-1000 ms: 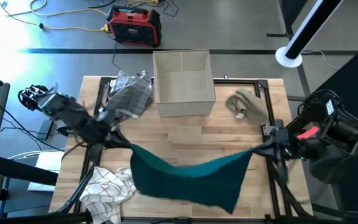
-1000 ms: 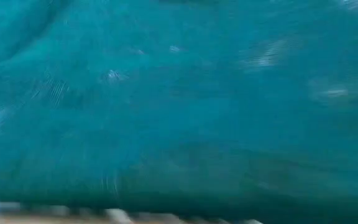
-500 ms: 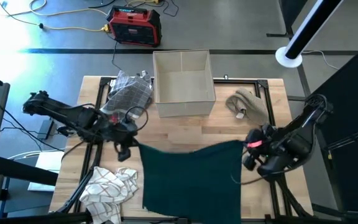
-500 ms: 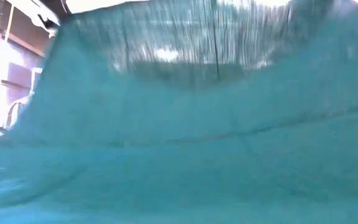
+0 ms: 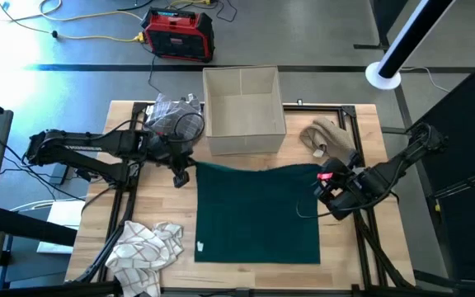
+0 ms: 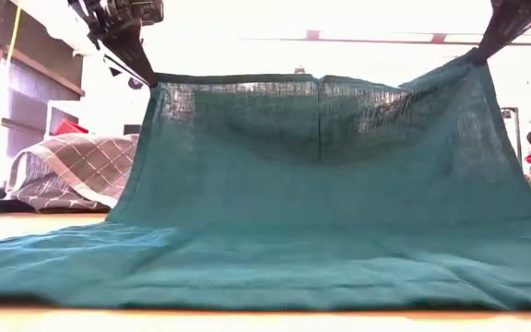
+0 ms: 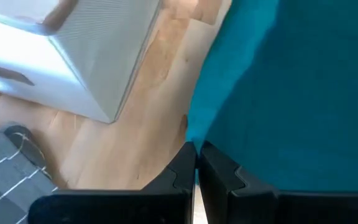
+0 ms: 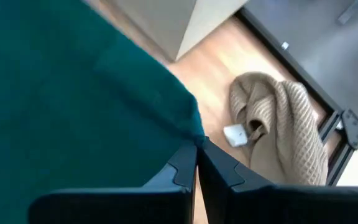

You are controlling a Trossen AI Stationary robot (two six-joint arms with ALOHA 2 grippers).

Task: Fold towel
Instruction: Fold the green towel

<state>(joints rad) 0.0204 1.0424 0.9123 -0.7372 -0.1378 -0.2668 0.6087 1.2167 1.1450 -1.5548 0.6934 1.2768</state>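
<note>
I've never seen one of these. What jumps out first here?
The teal towel fills the table's middle, its far edge lifted. The left gripper and right gripper each pinch a far corner. Behind it sits an open beige box.

The wooden table (image 5: 246, 165) carries a teal towel (image 5: 258, 219), its near part lying flat between the left end effector (image 5: 181, 176) and the right end effector (image 5: 324, 183). Beyond them stands a box (image 5: 242, 111). A checked cloth (image 5: 174, 124) lies beside the left end effector, a tan cloth (image 5: 330, 139) near the right, and a white cloth (image 5: 145, 247) at the near edge.
</note>
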